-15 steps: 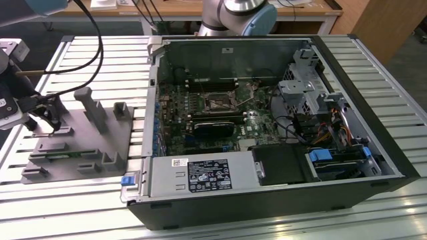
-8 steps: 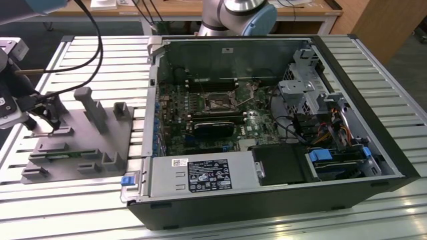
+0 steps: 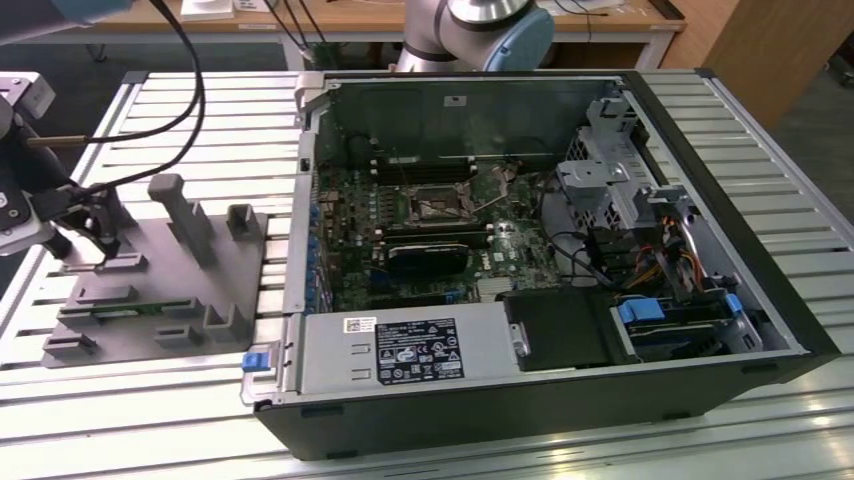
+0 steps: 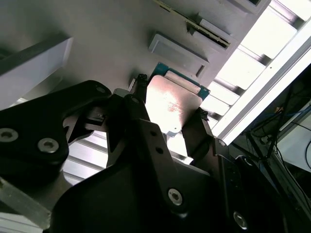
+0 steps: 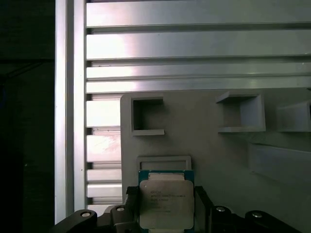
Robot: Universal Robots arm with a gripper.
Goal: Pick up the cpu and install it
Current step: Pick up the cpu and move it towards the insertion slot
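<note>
The cpu [image 5: 165, 203], a small square chip with a shiny silver top on a green edge, sits between the two black fingers of my gripper [image 5: 165, 194] in both wrist views. One fingertip [image 4: 141, 86] and the other press against opposite sides of the cpu [image 4: 171, 109]. In the exterior view my gripper [image 3: 80, 240] hangs over the far left corner of the grey plastic tray [image 3: 174, 290]. The black socket frame [image 3: 434, 207] with its metal lever lies on the motherboard inside the open computer case [image 3: 534, 250], well to the exterior view's right of the gripper.
The tray carries upright grey posts [image 3: 180, 215] and a green memory stick [image 3: 127, 312] lying in a slot. Square pockets [image 5: 240, 114] of the tray are seen past the chip. Black cables [image 3: 187, 90] hang above the slatted metal table [image 3: 120, 400].
</note>
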